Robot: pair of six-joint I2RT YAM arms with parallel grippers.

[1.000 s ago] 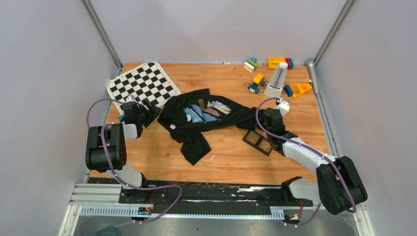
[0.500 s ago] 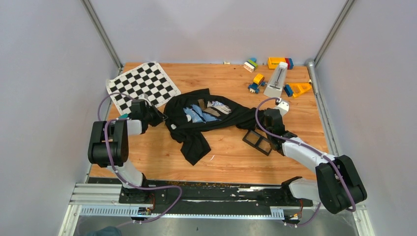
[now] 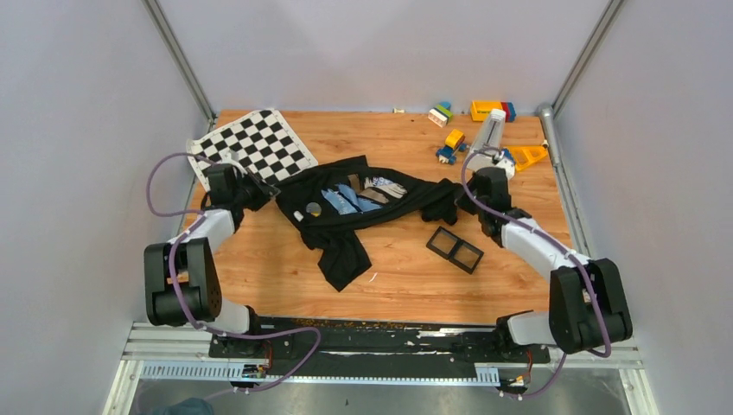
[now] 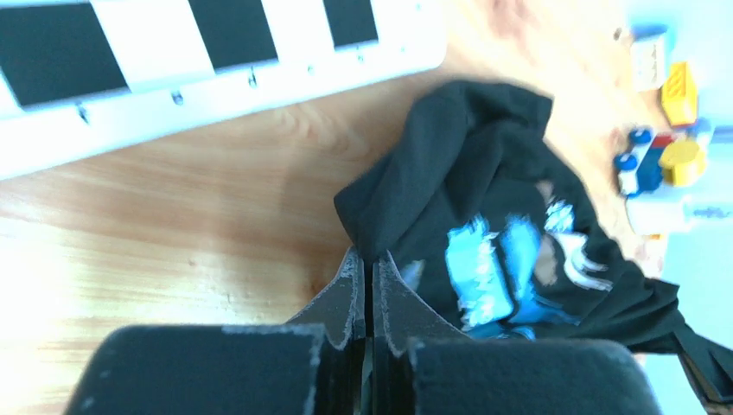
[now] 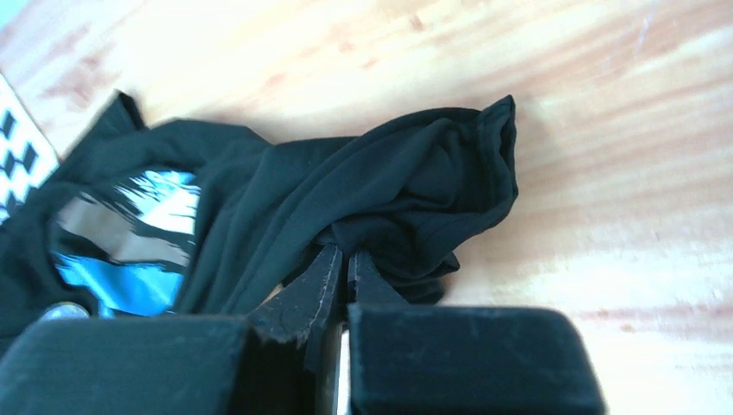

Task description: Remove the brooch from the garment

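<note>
Both arms have lifted slightly, holding the black T-shirt [image 3: 341,251]: left gripper [image 3: 264,192] pinches its left edge, right gripper [image 3: 461,197] its right end; bare tabletop [image 3: 406,281] lower centre.

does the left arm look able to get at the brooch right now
Probably not yet: the left gripper is shut on the edge of the garment. The brooch lies uncovered nearby, so the way looks free once it lets go.
</note>
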